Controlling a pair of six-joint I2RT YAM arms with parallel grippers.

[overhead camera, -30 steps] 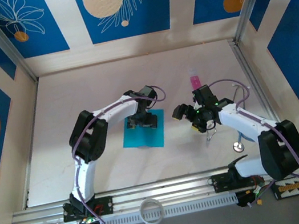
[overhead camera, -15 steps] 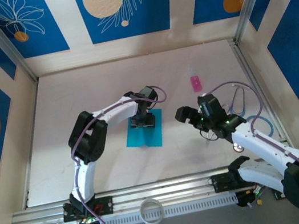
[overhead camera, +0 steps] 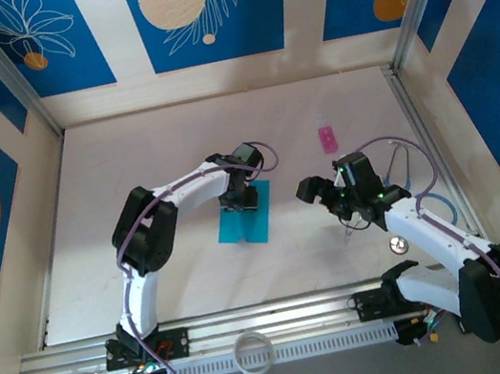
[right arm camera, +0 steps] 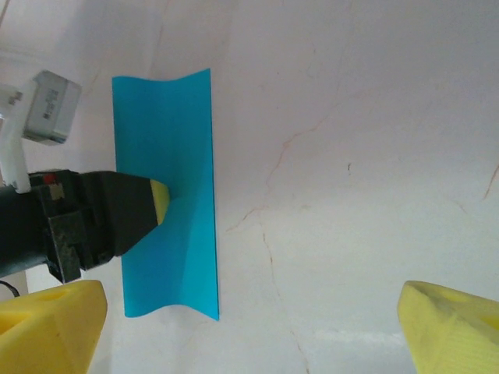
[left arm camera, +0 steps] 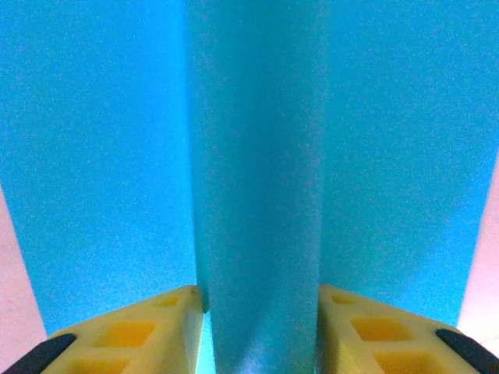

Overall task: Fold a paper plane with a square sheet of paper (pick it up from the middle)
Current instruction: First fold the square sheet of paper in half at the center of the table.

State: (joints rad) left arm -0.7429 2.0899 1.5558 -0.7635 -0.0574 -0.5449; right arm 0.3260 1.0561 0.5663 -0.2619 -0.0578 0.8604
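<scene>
The square sheet of paper (overhead camera: 246,227) is cyan-blue and lies on the pale table left of centre. My left gripper (overhead camera: 238,199) presses down on its far half. In the left wrist view the sheet (left arm camera: 93,156) has buckled into a raised ridge, and my left gripper (left arm camera: 261,300) has both yellow fingers against the ridge's sides. The right wrist view shows the sheet (right arm camera: 183,156) wavy at both ends, with a yellow left fingertip (right arm camera: 160,202) on it. My right gripper (overhead camera: 321,196) hangs open to the right of the sheet, nothing between its fingers (right arm camera: 54,323).
A small pink object (overhead camera: 327,138) lies behind the right gripper. A round metal piece (overhead camera: 398,243) sits near the right arm's base. A white ring (overhead camera: 252,353) rests on the front rail. Patterned walls and aluminium posts (overhead camera: 399,44) enclose the table.
The left jaws have come together on the sheet, which has narrowed and bulged up in the middle. The right arm has swung its forearm out to the right, its gripper staying open.
</scene>
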